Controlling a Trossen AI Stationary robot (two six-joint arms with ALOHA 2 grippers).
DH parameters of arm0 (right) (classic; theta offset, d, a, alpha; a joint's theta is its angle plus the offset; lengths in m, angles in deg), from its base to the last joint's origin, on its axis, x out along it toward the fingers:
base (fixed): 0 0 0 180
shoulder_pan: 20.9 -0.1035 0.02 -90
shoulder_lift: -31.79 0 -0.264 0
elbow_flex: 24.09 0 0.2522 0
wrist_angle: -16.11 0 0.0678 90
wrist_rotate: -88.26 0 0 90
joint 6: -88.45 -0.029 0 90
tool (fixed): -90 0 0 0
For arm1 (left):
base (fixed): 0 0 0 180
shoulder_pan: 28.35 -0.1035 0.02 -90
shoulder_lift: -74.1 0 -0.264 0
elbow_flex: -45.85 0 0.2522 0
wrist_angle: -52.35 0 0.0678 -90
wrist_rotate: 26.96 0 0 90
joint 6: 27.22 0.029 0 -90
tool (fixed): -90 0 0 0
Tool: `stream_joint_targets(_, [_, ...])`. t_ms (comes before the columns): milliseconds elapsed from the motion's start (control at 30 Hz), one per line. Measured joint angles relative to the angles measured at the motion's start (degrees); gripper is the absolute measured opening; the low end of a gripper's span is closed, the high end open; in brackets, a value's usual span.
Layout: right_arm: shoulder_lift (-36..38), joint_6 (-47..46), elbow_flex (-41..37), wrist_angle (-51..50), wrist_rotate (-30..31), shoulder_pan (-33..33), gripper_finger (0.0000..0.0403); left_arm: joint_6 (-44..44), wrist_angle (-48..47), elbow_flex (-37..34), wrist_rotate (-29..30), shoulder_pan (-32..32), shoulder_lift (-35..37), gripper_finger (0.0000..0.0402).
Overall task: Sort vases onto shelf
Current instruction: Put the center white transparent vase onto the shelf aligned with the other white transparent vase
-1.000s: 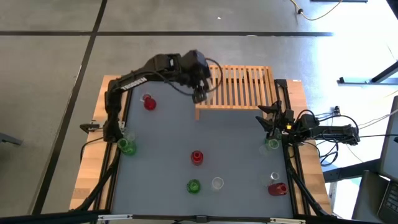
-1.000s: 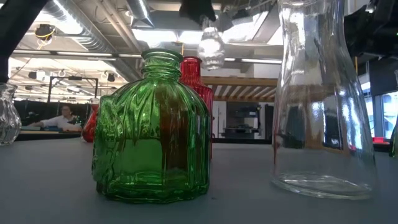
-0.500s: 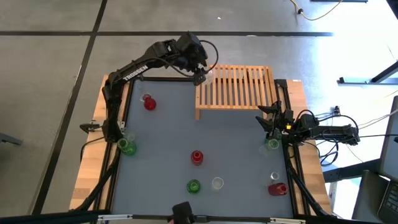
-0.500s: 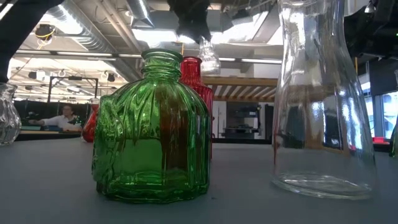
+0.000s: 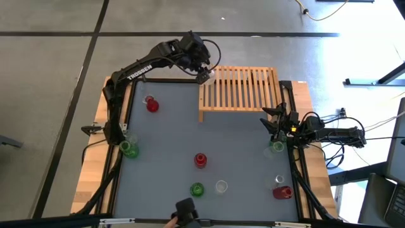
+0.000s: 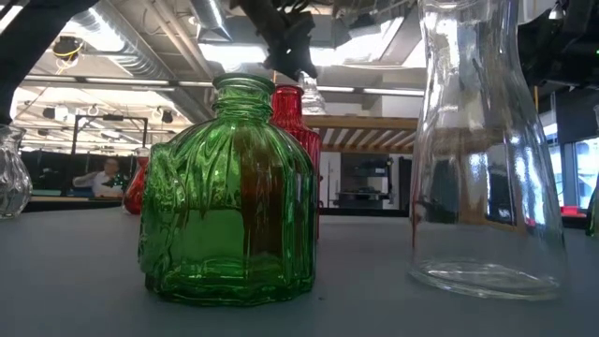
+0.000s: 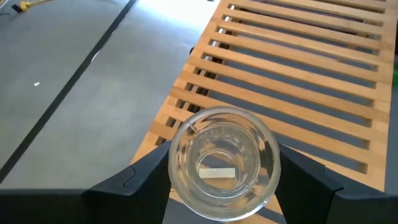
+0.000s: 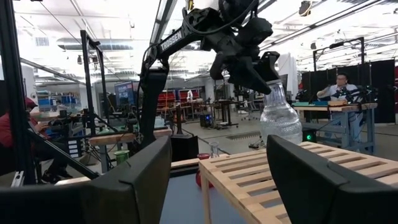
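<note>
My left gripper (image 5: pixel 204 75) is shut on a clear glass vase (image 8: pixel 279 118) over the far-left corner of the light-wood slatted shelf (image 5: pixel 243 88). The left wrist view looks down through the vase (image 7: pixel 224 163) onto the slats (image 7: pixel 292 68). On the grey table stand red vases (image 5: pixel 152 105) (image 5: pixel 200 160) (image 5: pixel 282 192), green vases (image 5: pixel 129 149) (image 5: pixel 197 189) (image 5: pixel 277 147) and clear ones (image 5: pixel 221 186). My right gripper (image 5: pixel 271 123) waits open at the table's right edge, beside a green vase. My left gripper pinches the clear vase by its narrow neck (image 8: pixel 271 86) between the two fingers, coming from above and slanting down. The vase hangs upright below the fingers, its base (image 8: pixel 280 142) close over the slats; whether it touches them I cannot tell.
In the low view a green vase (image 6: pixel 229 197), a red one (image 6: pixel 292 122) behind it and a tall clear one (image 6: pixel 482 140) stand close to the camera. A dark object (image 5: pixel 185 209) shows at the table's near edge. People sit in the room beyond.
My left gripper has carried the clear vase toward the table's far edge, from near the shelf's near-left corner to its far-left corner, still shut on it. A dark object has come into view at the near edge.
</note>
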Motion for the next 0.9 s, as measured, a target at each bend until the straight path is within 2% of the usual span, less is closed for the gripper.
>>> stream_joint_targets(700, [0.00,0.00,0.01,-0.13,1.66,0.00,0.0250,-0.10,2.31,-0.52,-0.03,0.04,-0.04,0.0235])
stream_joint_targets(900, [0.00,0.00,0.00,-0.12,1.68,0.00,0.0250,-0.31,3.09,-0.52,-0.16,-0.09,-0.07,0.0260])
